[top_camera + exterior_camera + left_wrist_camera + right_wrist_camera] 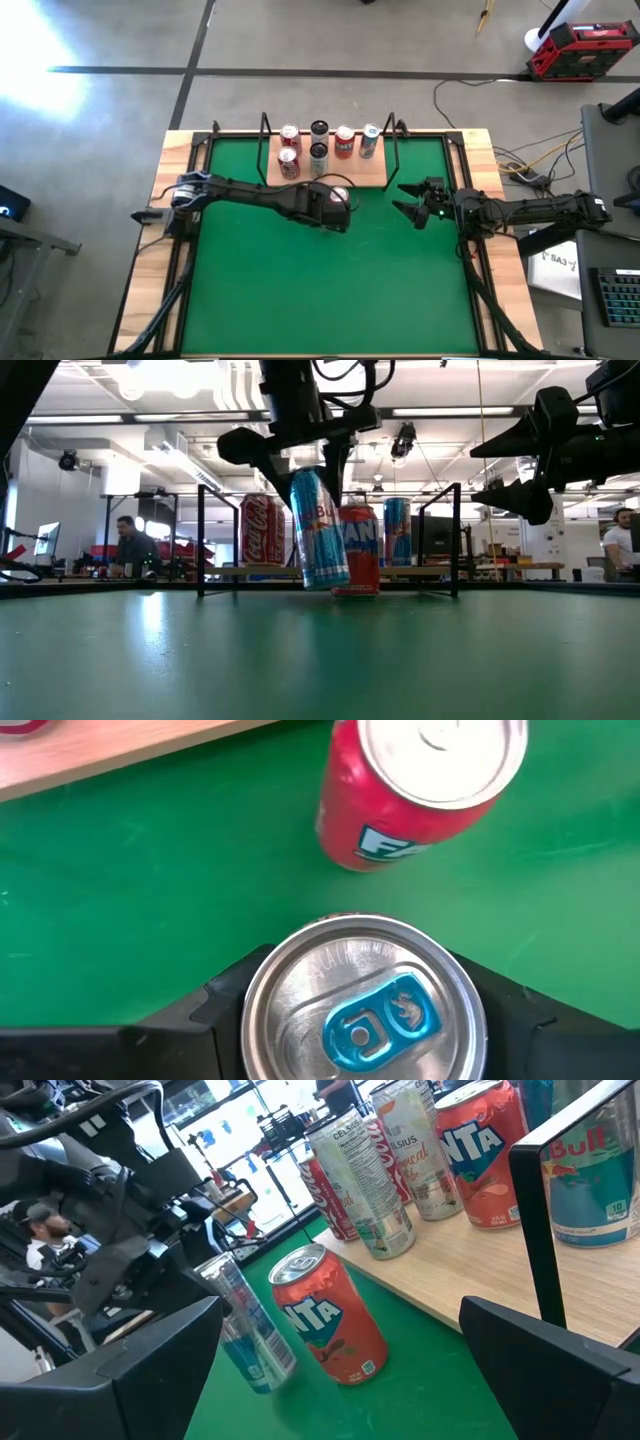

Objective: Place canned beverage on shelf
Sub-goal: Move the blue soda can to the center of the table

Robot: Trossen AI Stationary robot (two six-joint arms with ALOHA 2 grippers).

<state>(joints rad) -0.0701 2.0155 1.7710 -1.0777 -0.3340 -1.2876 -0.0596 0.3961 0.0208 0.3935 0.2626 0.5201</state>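
Note:
My left gripper (333,210) is shut on a slim blue-and-silver can (320,530) over the green mat (320,290), just in front of the shelf. The shelf (367,173) is a light wood board with black metal uprights at the mat's far edge, and several cans stand on it. A red Fanta can (358,550) stands upright on the mat beside the held can, nearer the shelf. My right gripper (410,201) is open and empty, above the mat to the right of both cans. My left gripper pinches the blue can's upper side wall (250,1010) between its two fingers, one on each side just under the rim. The fingers come from above, pointing down. The can hangs below them, tilted, its bottom (327,584) just clear of the mat.
The shelf's black uprights (455,540) stand at its left and right ends. The cans (318,140) fill the board's far and left part, and bare wood shows at its front right (520,1280). Cables run along the table's right edge (510,165).

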